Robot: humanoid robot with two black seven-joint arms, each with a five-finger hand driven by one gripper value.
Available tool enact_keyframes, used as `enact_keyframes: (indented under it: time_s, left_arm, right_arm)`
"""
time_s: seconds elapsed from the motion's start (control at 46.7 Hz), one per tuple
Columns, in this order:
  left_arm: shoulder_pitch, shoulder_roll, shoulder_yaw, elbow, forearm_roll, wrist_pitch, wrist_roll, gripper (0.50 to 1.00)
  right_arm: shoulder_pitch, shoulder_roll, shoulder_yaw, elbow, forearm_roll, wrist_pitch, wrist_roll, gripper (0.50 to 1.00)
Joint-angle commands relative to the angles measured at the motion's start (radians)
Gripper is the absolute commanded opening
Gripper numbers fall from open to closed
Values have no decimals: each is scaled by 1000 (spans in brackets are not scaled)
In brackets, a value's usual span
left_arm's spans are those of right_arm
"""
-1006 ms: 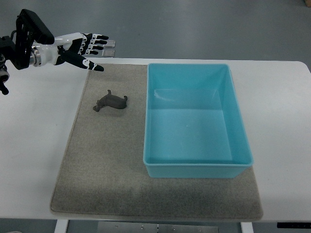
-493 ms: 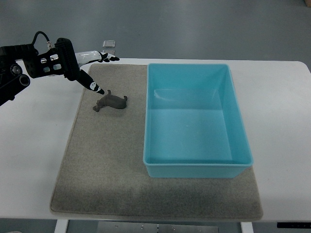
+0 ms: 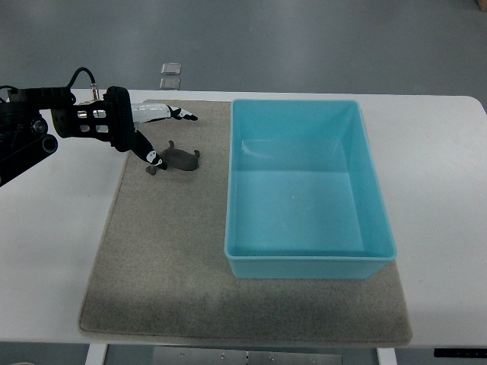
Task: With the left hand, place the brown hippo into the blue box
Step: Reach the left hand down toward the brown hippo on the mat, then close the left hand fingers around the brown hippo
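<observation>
Fingers [image 3: 173, 114] of the left hand [image 3: 144, 129] spread around the brown hippo [image 3: 176, 159] (nothing pinched yet); closing off-centre could knock it left, away from the blue box [image 3: 307, 190].

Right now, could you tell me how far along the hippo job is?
Early. Done: the left hand has reached the hippo, fingers open around it. In hand: closing a grasp; the hippo lies on the mat. Left: lifting it into the empty box.
</observation>
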Motion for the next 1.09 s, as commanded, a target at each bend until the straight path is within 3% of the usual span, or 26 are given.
enact_keyframes:
  time_s: [0.0,0.257,0.428,0.6,0.728,0.792,0.857,0.921,1.071]
  left_arm:
    - [6,-6,1,2,12,7,0,994]
    - [15,-25,39,11,68,74,0,988]
    - [15,-26,38,11,101,78,0,966]
    - [13,-28,39,11,105,78,0,834]
    - [10,-28,39,11,105,78,0,705]
    - [6,-29,39,12,105,82,0,692]
    - [4,-29,39,12,105,88,0,632]
    - [3,-29,39,12,105,96,0,626]
    - [4,-32,39,12,107,96,0,559]
  right_arm:
    - [0,0,0,-1,0,0,0,936]
    - [0,0,0,0,0,0,0,936]
    - [0,0,0,-1,0,0,0,936]
    - [0,0,0,0,0,0,0,936]
    - [0,0,0,0,0,0,0,936]
    - [0,0,0,-1,-2,0,0,936]
    - [0,0,0,0,0,0,0,936]
    - [0,0,0,0,-2,0,0,936]
    - [0,0,0,0,0,0,0,936]
